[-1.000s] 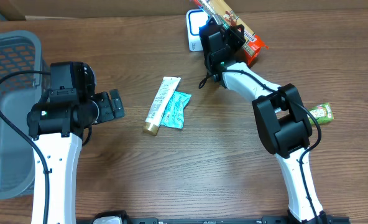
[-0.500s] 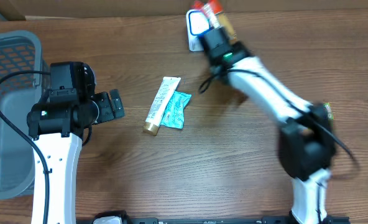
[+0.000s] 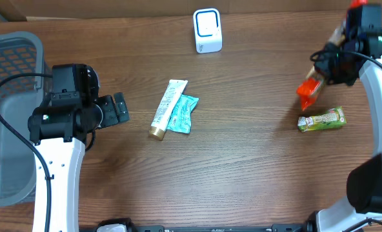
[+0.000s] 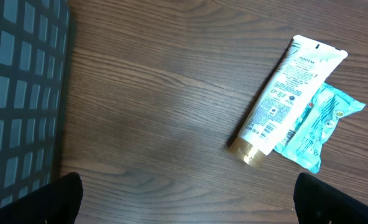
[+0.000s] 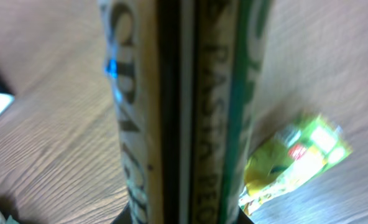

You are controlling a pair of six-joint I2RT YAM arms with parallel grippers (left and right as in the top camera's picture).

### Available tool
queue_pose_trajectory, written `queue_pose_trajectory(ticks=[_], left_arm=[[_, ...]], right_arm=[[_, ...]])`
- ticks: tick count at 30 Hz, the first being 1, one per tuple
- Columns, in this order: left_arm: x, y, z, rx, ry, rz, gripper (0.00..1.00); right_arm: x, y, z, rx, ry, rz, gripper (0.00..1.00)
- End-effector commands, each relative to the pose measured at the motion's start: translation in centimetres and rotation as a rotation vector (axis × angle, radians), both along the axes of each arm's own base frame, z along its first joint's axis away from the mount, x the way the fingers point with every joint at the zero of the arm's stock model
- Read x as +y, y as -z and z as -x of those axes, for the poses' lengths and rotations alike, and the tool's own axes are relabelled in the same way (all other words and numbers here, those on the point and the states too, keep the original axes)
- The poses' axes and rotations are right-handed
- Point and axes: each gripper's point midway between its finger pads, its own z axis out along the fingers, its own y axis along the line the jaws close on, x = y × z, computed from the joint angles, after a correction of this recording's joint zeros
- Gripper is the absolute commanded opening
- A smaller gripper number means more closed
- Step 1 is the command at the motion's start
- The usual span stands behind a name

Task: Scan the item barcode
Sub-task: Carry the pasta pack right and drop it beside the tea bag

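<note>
Count on the brown wooden table (image 3: 242,167):
- one white box-shaped barcode scanner (image 3: 208,30) at the far middle edge
- one white plastic tube with a gold cap (image 3: 167,108)
- one teal foil packet (image 3: 182,113), touching the tube's right side and partly under it
- one green crinkled snack pouch (image 3: 321,119)
- one grey mesh plastic basket (image 3: 10,109) at the left edge

Your right claw (image 3: 336,61) is pinched on one long tan-and-green pasta package with a red end (image 3: 309,90). It's held up at the far right, well apart from the scanner, with the red end just beside the green pouch.

Your left claw (image 3: 120,108) is spread wide and holds nothing, between the basket and the tube.

Readable text: "PASTA" on the package in the right wrist view, and "PANTENE" on the tube in the left wrist view. The tube's small print and the pouch label are too blurred to read.
</note>
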Motion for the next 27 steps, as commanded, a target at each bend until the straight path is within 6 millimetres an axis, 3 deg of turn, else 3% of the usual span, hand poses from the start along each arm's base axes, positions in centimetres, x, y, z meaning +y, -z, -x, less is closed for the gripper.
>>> queue_pose_trajectory(ticks=[1, 5, 10, 15, 22, 25, 27], left_arm=[[0.1, -0.1, 0.1, -0.003, 0.013, -0.005, 1.0], [0.1, -0.1, 0.1, -0.003, 0.013, -0.005, 1.0], [0.1, -0.1, 0.1, -0.003, 0.013, -0.005, 0.99], [0.1, -0.1, 0.1, -0.003, 0.013, -0.005, 0.99], [0.1, -0.1, 0.1, -0.003, 0.013, -0.005, 1.0], [0.1, -0.1, 0.1, -0.003, 0.013, -0.005, 0.99], [0.1, -0.1, 0.1, -0.003, 0.013, -0.005, 1.0]], right_arm=[[-1.4, 2.1, 1.1, 0.026, 0.216, -0.12, 0.04], [-2.5, 6.1, 2.3, 0.066, 0.344, -0.155, 0.04], [-3.1, 9.3, 4.0, 0.11, 0.439, -0.131, 0.04], [-5.2, 10.8, 6.0, 0.153, 0.564, -0.014, 0.04], [-5.4, 11.1, 6.9, 0.181, 0.579, 0.011, 0.05], [-5.4, 11.0, 6.7, 0.174, 0.561, 0.012, 0.35], [-5.0, 11.0, 6.3, 0.17, 0.483, 0.002, 0.49]])
